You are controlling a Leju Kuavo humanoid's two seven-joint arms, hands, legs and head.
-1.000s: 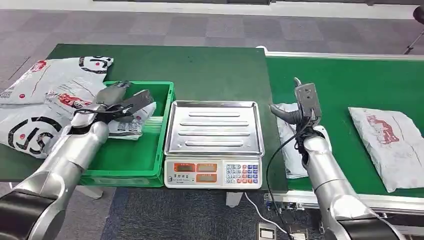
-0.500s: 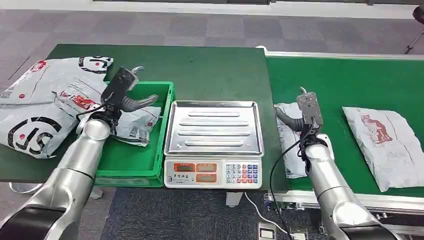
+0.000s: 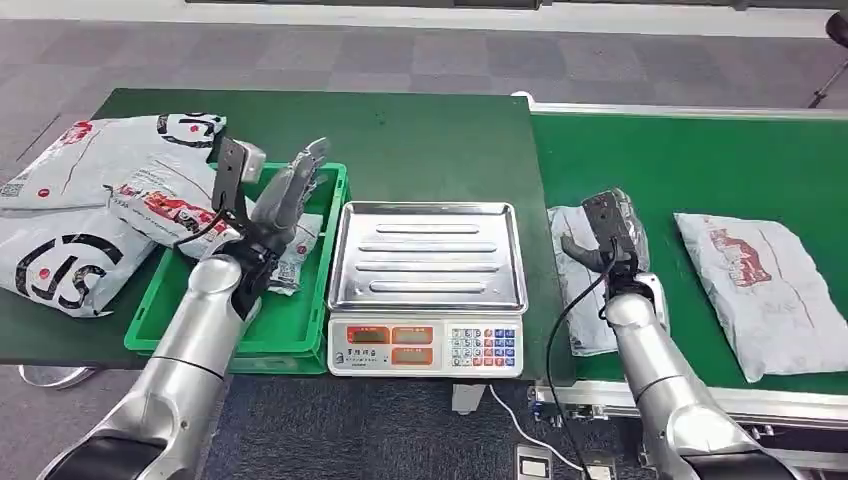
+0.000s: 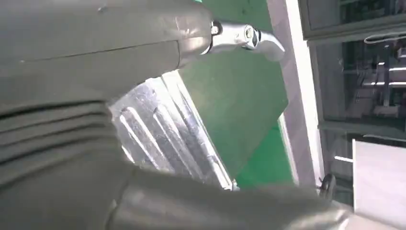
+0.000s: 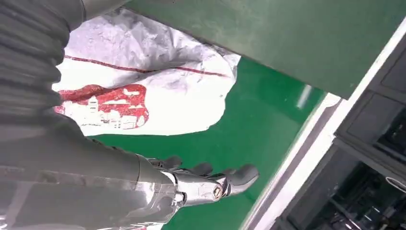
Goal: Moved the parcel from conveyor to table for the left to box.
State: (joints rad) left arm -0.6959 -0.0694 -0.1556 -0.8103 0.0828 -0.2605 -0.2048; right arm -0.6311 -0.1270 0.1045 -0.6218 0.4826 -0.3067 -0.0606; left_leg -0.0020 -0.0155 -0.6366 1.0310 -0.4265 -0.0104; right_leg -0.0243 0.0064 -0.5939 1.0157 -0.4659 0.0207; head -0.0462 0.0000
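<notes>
From my left wrist camera I see the left hand (image 4: 95, 120) up close, its grey ribbed cover and thick thumb taking most of the picture, one fingertip (image 4: 249, 36) extended. Past it lies the ribbed steel pan of the scale (image 4: 163, 129), resting on the green table (image 4: 234, 91).

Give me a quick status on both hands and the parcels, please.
Left hand open above green bin. Right hand open above conveyor parcel, not gripping it. Scale between them.
</notes>
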